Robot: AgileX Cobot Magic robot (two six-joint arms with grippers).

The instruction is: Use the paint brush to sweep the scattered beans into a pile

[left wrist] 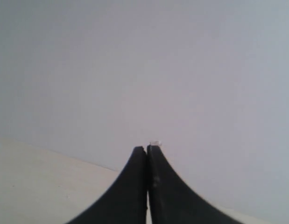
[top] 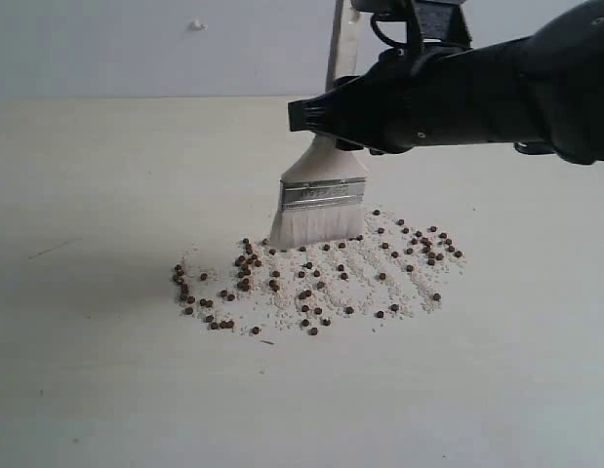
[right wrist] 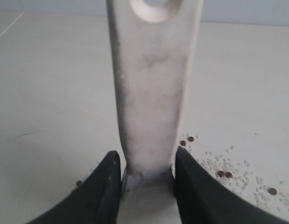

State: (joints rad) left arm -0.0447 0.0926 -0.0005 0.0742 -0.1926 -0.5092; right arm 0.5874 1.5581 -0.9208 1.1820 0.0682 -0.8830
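The paint brush (top: 323, 191) hangs nearly upright above the scatter. Its long axis runs top to bottom, bristles pointing down and handle rising with a slight lean to the right. Its broad flat face is turned to the near side. The cream-white bristles fan a little where their tips hang above the tabletop (top: 106, 390). Above them sits a shiny silver metal band, then a pale wooden handle (right wrist: 153, 84), smooth and faintly smudged, with a round hole at its end.

The right fingers (right wrist: 102, 186), black and curved, hold the handle's narrow edges from either side, just above the handle's wider shoulder.

The beans (top: 304, 293) are small, round and reddish-brown. They lie loosely spread near and to both sides of the bristles, thicker at the left end, mixed with fine whitish crumbs (top: 370, 268). The tabletop is matt and off-white, with a plain pale wall (top: 136, 39) beyond it.

The left fingers (left wrist: 130, 186) are pressed together with nothing between them, up off the tabletop.
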